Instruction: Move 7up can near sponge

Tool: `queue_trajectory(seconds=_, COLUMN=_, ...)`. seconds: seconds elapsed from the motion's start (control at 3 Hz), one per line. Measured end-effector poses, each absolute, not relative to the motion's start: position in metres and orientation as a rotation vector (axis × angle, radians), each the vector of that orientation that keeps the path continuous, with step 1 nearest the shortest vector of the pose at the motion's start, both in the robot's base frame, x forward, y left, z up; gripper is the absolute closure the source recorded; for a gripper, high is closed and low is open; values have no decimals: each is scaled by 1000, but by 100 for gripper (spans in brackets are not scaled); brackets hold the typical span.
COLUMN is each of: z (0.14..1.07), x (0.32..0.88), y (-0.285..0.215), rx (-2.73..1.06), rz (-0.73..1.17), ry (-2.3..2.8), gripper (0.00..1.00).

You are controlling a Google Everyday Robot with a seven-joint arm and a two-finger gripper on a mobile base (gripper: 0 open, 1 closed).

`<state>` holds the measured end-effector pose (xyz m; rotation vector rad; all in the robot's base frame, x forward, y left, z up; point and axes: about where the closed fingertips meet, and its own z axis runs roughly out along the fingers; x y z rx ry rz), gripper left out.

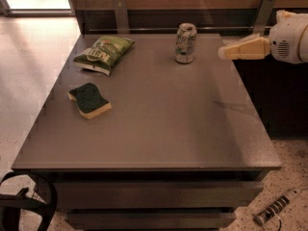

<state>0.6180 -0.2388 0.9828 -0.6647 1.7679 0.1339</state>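
While the 7up can (186, 43) stands upright near the far edge of the table (159, 138), well apart from the sponge (89, 100), my gripper (227, 52) hovers to its right; whether open or closed, I cannot tell.

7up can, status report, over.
Gripper right of 7up can, not touching. Can upright at back of table, apart from sponge. Chip bag behind sponge, off the direct line.

the table (159, 134) has a smooth, matt grey-brown top. the 7up can (186, 43) is shiny metal. the sponge (90, 100) has a rough dark green top over yellow foam. the chip bag (104, 53) is glossy, crinkled plastic. the gripper (224, 52), over the table's right edge, looks like smooth cream plastic.
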Motion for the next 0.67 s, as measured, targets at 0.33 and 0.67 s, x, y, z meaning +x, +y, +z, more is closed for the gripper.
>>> queue_trajectory(seconds=0.33, z=981, x=624, y=-234, rx=-667, rz=145, ry=1757, gripper=0)
queue_trajectory(seconds=0.67, z=974, x=647, y=-224, rx=-654, rz=197, ry=1715, gripper=0)
